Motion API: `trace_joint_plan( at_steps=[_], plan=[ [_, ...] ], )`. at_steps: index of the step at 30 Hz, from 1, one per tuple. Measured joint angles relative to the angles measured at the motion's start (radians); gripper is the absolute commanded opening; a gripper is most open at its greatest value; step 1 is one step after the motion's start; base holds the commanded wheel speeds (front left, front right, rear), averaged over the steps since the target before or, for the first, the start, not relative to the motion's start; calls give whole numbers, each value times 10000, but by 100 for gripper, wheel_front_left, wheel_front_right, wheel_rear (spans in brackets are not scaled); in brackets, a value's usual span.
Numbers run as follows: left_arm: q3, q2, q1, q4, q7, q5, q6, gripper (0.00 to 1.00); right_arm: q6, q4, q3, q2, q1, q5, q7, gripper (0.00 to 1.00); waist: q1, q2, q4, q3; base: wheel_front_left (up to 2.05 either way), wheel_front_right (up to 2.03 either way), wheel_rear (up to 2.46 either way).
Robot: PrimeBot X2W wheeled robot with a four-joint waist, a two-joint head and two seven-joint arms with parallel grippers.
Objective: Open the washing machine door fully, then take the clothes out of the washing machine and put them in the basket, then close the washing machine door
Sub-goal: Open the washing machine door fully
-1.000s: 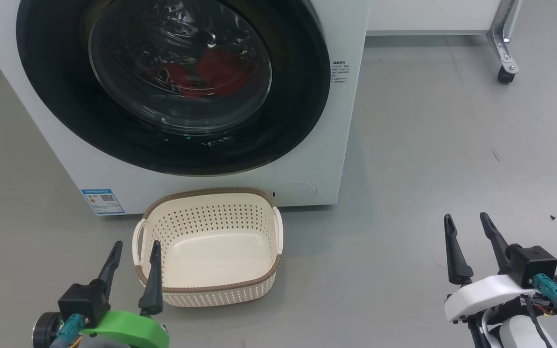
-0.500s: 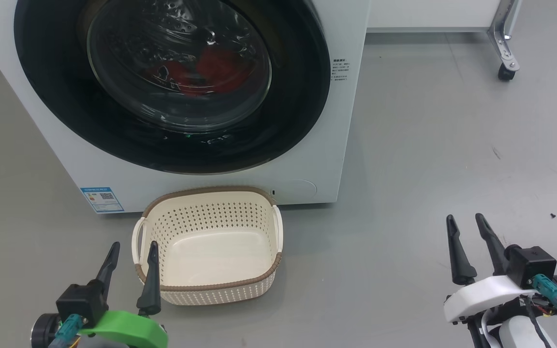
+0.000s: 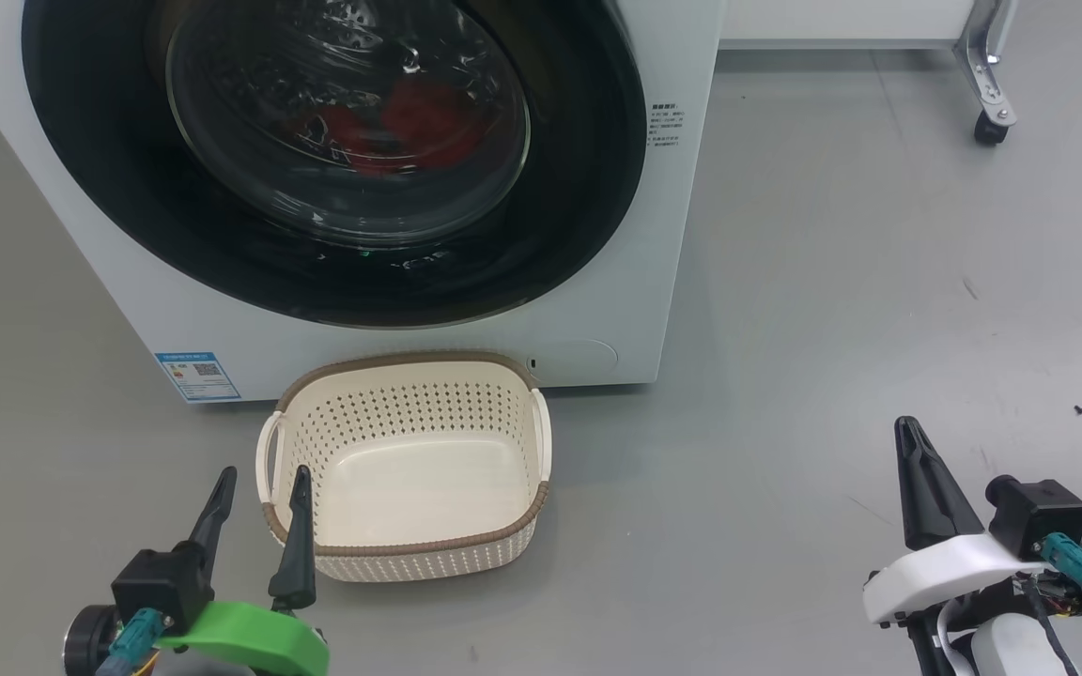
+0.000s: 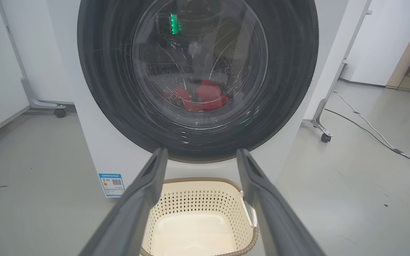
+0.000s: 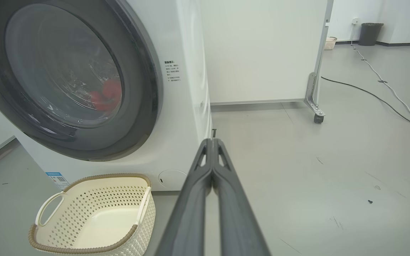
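Note:
The white washing machine (image 3: pixel 682 235) fills the upper left of the head view. Its round black-rimmed door (image 3: pixel 560 216) sits shut against the front. Red clothes (image 3: pixel 409 117) show through the glass bowl, lying low in the drum (image 4: pixel 201 97). The empty cream basket (image 3: pixel 405 469) stands on the floor right before the machine. My left gripper (image 3: pixel 261 479) hovers open beside the basket's left handle, holding nothing. My right gripper (image 3: pixel 907 427) hangs at the lower right over bare floor, far from the door, its fingers (image 5: pixel 210 142) pressed together and empty.
A white wheeled cabinet with a caster (image 3: pixel 987 131) stands behind the machine on the right. Cables (image 5: pixel 379 96) run across the grey floor further right, with a dark bin (image 5: pixel 370 33) at the far wall. A blue label sticker (image 3: pixel 198 374) marks the machine's lower left corner.
My right gripper's fingers have come together from open to shut. The head camera has shifted slightly, sliding the machine and basket up the picture. The left gripper holds still.

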Motion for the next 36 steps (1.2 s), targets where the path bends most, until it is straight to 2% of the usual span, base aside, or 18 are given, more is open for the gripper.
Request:
trace_joint_plan(
  at_steps=[7, 14, 19, 30, 36],
  plan=[
    [-2, -42, -201, -151, 0, 59, -88, 100, 288, 127, -343, 230, -280, 792, -2, 0, 0, 0, 59, 321, 0, 0, 0],
    [-36, -90, -401, -311, -2, 75, -146, 100, 637, 518, -796, 357, -736, 2272, -2, 0, 0, 0, 164, 755, 0, 0, 0],
    [-56, -102, -686, -543, -2, 94, -190, 100, 811, 685, -1202, 433, -1490, 3774, 134, 0, 0, 0, 236, 1155, 0, 0, 0],
    [-182, -194, -1430, -941, -29, 351, -351, 100, 922, 947, -1749, 435, -3684, 7306, 1722, 0, 0, 0, 461, 2208, 0, 0, 0],
    [-86, -244, -1755, -1103, -29, 351, -410, 100, 926, 1026, -1964, 408, -5006, 8842, 2700, 0, 0, 0, 655, 2763, 0, 0, 0]
  ],
)
